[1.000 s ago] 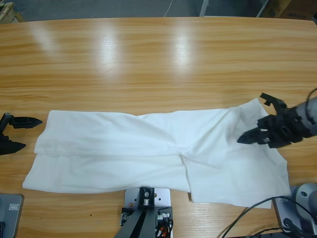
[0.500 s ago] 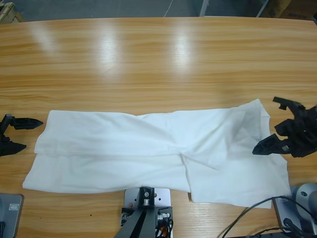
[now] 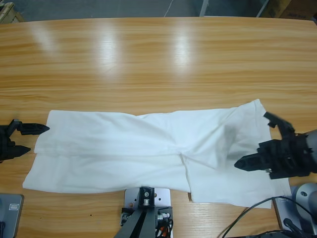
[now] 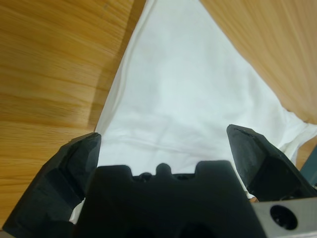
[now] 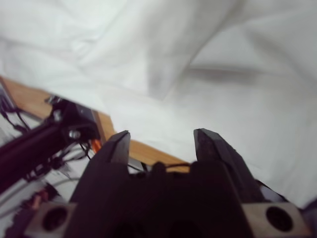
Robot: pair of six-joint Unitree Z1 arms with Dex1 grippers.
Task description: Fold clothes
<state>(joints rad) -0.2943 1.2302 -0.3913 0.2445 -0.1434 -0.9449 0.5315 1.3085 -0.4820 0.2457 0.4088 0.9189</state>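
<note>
Shirt (image 3: 148,153) fabric lies spread flat along the table's (image 3: 158,59) front edge, folded into a long white band with rumpled layers toward the right end. Your left gripper (image 3: 30,138) sits at the shirt's left end, its jaws spread wide with nothing between them, both tips at the cloth's edge. Your right gripper (image 3: 257,141) hovers over the shirt's right end, jaws parted and empty.

Your left gripper (image 3: 32,139) sits low at the left edge, jaws spread wide, pointing inward; your right gripper (image 3: 255,141) reaches in from the right edge, jaws parted, tilted downward.
</note>
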